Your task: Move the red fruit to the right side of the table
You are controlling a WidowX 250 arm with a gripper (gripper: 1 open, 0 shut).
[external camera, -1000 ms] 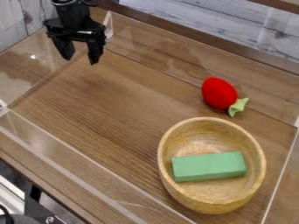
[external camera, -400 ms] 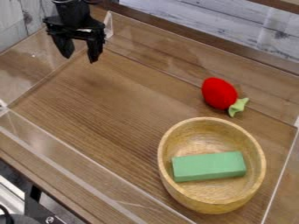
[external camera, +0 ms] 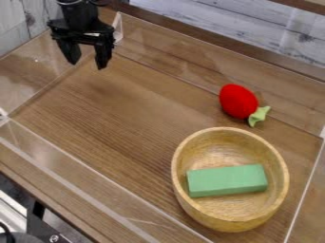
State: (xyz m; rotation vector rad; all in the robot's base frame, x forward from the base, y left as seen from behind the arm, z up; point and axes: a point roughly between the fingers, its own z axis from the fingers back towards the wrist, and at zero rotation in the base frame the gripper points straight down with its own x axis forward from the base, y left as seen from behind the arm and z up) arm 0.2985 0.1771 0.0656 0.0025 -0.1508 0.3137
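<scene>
Camera view: the black gripper is at the far left, well apart from the wooden bowl, with its jaws spread open and nothing between them. The bowl rests on the brown tabletop, open side up. It contains one unit: a green rectangular block, seated inside the rim. The red fruit lies on the tabletop outside the bowl, beyond its far rim and apart from it, leafy cap pointing right.
</scene>
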